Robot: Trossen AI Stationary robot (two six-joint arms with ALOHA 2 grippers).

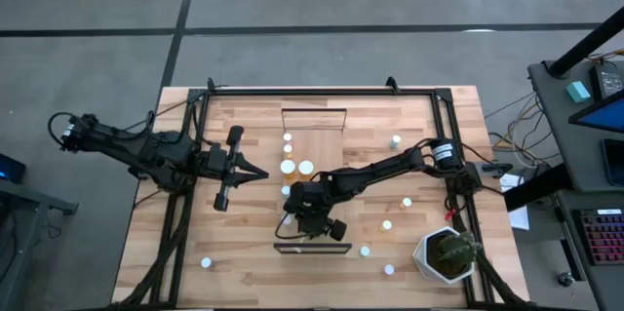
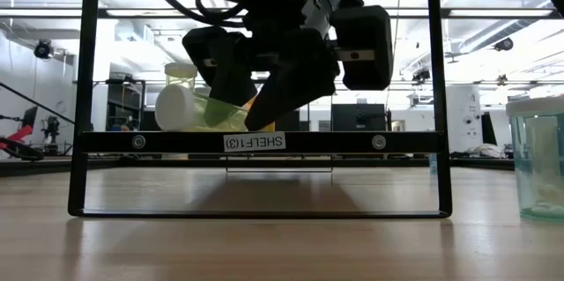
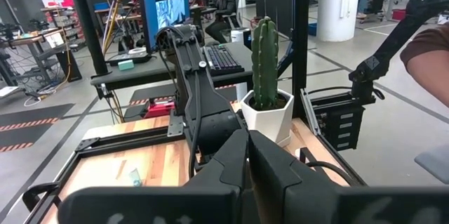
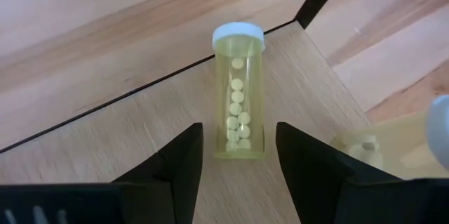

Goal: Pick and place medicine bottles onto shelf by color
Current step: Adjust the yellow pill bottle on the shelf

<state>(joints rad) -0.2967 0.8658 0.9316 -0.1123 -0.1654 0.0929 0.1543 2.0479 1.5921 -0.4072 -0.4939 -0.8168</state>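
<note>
Medicine bottles with white caps stand scattered across the worktop (image 1: 244,252) in the high view, among them a cluster (image 1: 294,165) near the middle and single ones (image 1: 387,224) toward the right side. One yellow-green bottle (image 4: 238,104), filled with pale round pills, lies on its side on the light-wood shelf (image 4: 140,133) in the right wrist view, its white cap pointing away from the camera. The right gripper (image 4: 238,161) is positioned over this bottle with its fingers (image 4: 184,161) spread to either side of the bottle body; a clear gap shows between each finger and the bottle, so the gripper is open and grips nothing. In the low view, the same gripper (image 2: 264,105) hangs just above the labelled dark rail (image 2: 256,142), with the lying bottle (image 2: 198,109) beside it and an upright bottle (image 2: 181,74) behind. The left gripper (image 1: 226,167) waits over the left part of the worktop, fingers fully closed and empty. A potted cactus (image 1: 448,255) sits at the near right corner.
</note>
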